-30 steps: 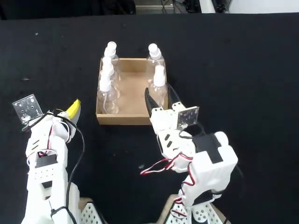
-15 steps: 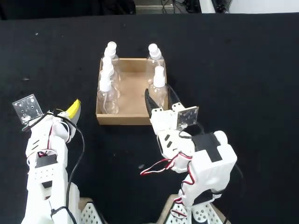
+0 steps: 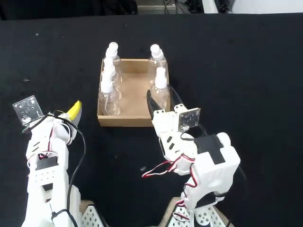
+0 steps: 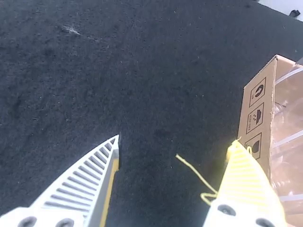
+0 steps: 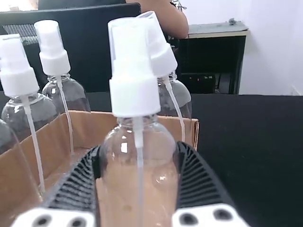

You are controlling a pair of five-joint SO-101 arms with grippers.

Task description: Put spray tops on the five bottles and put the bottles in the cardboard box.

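The cardboard box (image 3: pixel 124 120) stands mid-table with several clear bottles in it, each with a white spray top. Three bottles (image 3: pixel 108 82) line its left wall and one bottle (image 3: pixel 156 56) stands at the far right corner. My right gripper (image 3: pixel 161 96) is shut on the near-right bottle (image 3: pixel 161 79), which stands upright inside the box. In the right wrist view the black fingers (image 5: pixel 194 179) hug that bottle (image 5: pixel 135 85) on both sides. My left gripper (image 4: pixel 173 153) is open and holds nothing, low over the table left of the box (image 4: pixel 258 111).
Black cloth (image 3: pixel 236 71) covers the table all around the box. A loose yellow thread (image 4: pixel 194 172) hangs by the left gripper's yellow finger (image 3: pixel 75 109). Both arm bases stand at the near edge.
The right gripper and its bottle have not moved. The left arm has kept still.
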